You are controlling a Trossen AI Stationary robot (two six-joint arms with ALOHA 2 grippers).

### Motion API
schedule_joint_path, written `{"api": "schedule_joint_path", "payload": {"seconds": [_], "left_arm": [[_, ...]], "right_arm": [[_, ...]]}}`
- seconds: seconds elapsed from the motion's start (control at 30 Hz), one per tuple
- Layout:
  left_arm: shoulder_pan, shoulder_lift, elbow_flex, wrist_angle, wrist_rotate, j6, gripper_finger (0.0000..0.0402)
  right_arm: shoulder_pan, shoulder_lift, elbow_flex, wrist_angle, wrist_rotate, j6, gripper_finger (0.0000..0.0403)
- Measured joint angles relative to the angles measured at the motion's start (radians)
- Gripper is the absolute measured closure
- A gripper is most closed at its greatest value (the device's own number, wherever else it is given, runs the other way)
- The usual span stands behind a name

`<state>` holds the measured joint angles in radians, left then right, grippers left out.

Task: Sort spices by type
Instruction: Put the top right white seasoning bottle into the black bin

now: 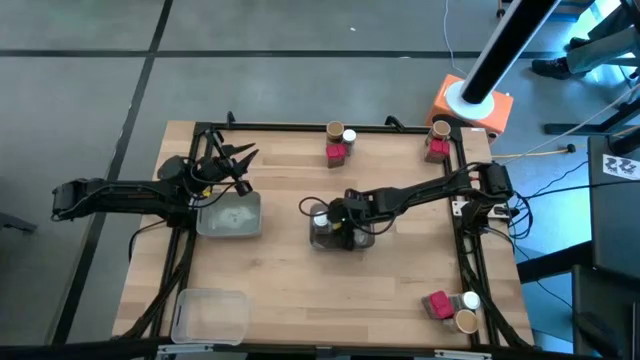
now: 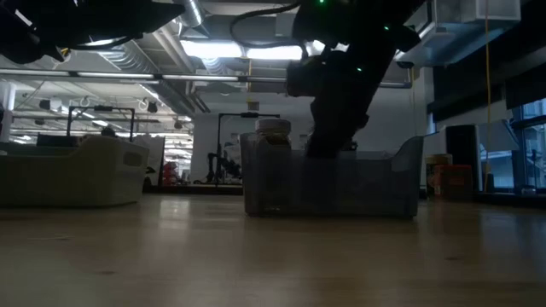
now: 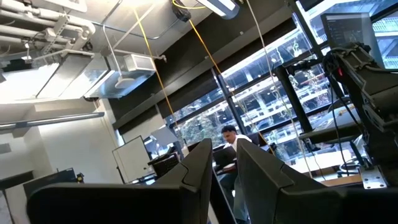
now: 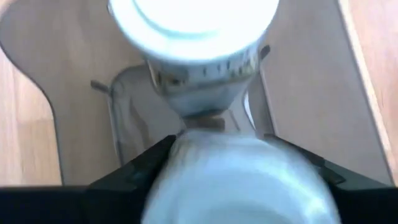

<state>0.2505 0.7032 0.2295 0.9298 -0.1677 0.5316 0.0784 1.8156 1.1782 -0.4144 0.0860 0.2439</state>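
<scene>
My right gripper (image 1: 338, 218) reaches from the table's right edge down into a clear tray (image 1: 362, 241) at mid-table and is shut on a white-lidded jar (image 4: 231, 182). Another white-lidded jar (image 1: 320, 214) stands upright on the tray floor just beside it, seen also in the low view (image 2: 273, 136). The other spices sit in three clusters: tan lid, white lid and red packet (image 1: 337, 152) at the far edge; tan lid and red packet (image 1: 436, 150) at the far right corner; red packet, white lid and tan lid (image 1: 465, 320) at the near right corner. My left gripper (image 1: 236, 158) hangs open and raised at the left. My right gripper pinches the white-lidded jar between its two fingers (image 4: 142, 163), one on each side of the jar just below the lid (image 4: 186, 155). The fingers come from above, pointing down into the tray. The gripper hides whether the jar's base rests on the tray floor.
A grey-green tray (image 1: 230, 216) lies by my left gripper and a second clear one at the near left corner. A black frame (image 1: 460, 215) borders the table. An orange-based stand (image 1: 470, 105) rises beyond the far right corner. Bare wood (image 1: 330, 300) lies toward the near edge.
</scene>
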Motion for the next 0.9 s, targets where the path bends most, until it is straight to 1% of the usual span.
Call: {"api": "schedule_joint_path", "payload": {"seconds": [0.1, 0.23, 0.37, 0.47, 0.7, 0.9], "left_arm": [[0.0, 0.0, 0.0, 0.0, 0.0, 0.0, 0.0334], [0.0, 0.0, 0.0, 0.0, 0.0, 0.0, 0.0334], [0.0, 0.0, 0.0, -0.001, 0.0, 0.0, 0.0334], [0.0, 0.0, 0.0, -0.002, 0.0, 0.0, 0.0334], [0.0, 0.0, 0.0, -0.003, 0.0, 0.0, 0.0334], [0.0, 0.0, 0.0, -0.003, 0.007, 0.0, 0.0334]], "right_arm": [[0.0, 0.0, 0.0, 0.009, 0.004, 0.009, 0.0155], [0.0, -0.01, 0.0, -0.002, 0.037, -0.004, 0.0146], [0.0, -0.033, 0.0, -0.01, 0.036, -0.007, 0.014], [0.001, -0.06, 0.0, -0.042, 0.034, -0.008, 0.0138], [0.001, -0.133, 0.0, -0.115, -0.018, -0.008, 0.0139], [0.001, -0.212, 0.0, -0.156, -0.018, -0.009, 0.0139]]}}
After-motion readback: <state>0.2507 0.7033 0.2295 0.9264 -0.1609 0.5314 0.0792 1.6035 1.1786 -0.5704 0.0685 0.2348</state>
